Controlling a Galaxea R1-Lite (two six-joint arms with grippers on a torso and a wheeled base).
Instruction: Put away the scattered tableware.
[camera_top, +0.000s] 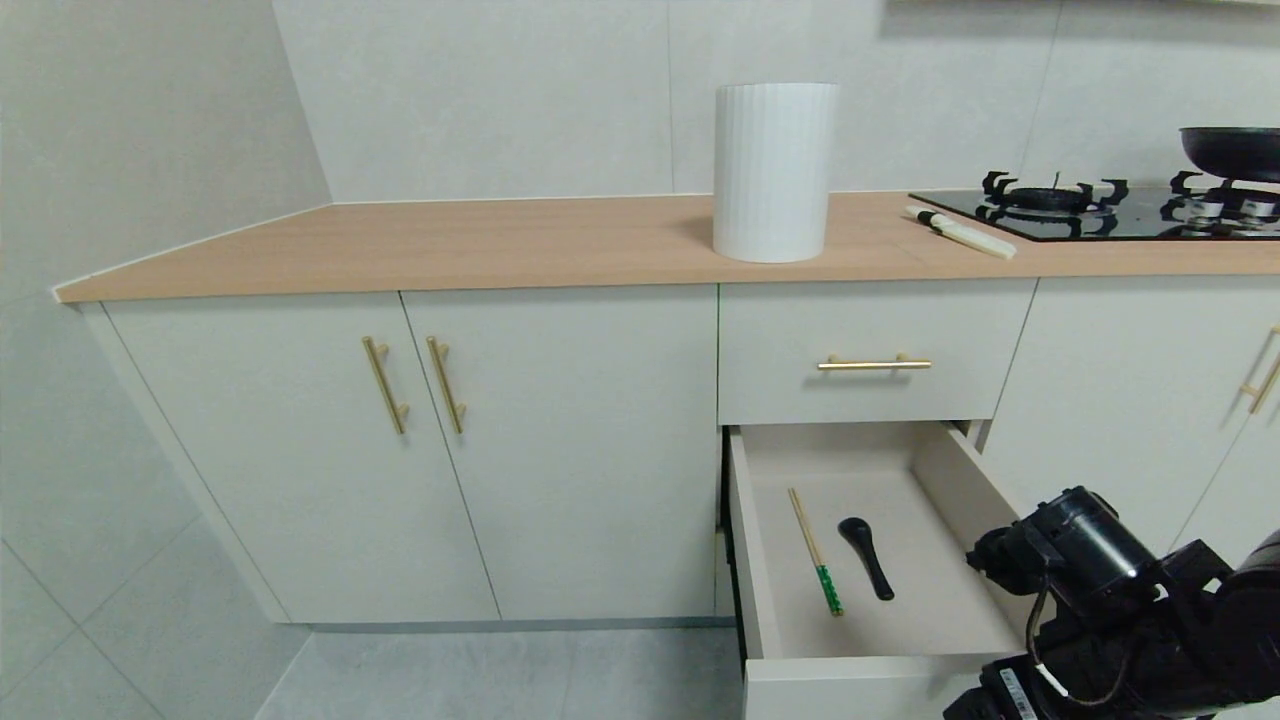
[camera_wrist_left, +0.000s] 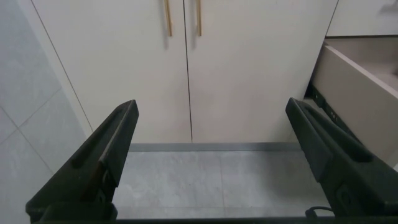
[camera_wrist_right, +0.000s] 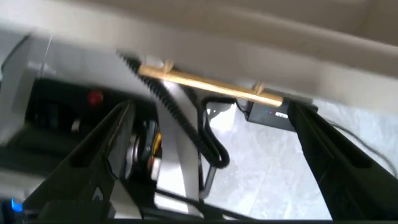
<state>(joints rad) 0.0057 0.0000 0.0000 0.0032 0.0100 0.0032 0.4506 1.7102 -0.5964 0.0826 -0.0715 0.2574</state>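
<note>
Tableware split between drawer and countertop. Left gripper (camera_wrist_left: 210, 106): spread wide, empty, low before the cabinet doors (camera_wrist_left: 186, 62), well apart from every piece.

In the open drawer (camera_top: 757, 560): chopsticks with green ends (camera_top: 815, 550) flat on its floor, long axis back to front; black spoon (camera_top: 868, 572) just beside them to the right, not touching, bowl toward the back.

Higher and further right: pale stick-like utensil (camera_top: 960, 232) on the countertop (camera_top: 500, 245) near its front edge, between the white ribbed canister (camera_top: 775, 170) and the hob (camera_top: 1090, 215), against the hob's front-left corner. Long axis slanting from back-left to front-right. Chopsticks or knife: cannot tell.

Right gripper (camera_wrist_right: 210, 109): spread wide, empty, low at the drawer front, gold handle (camera_wrist_right: 211, 84) just ahead, ungripped.

Judged nearer arm for the countertop piece: the right. Piece well above and behind that gripper, so likely a lift over the countertop's front edge, jaws set across the slant.
</note>
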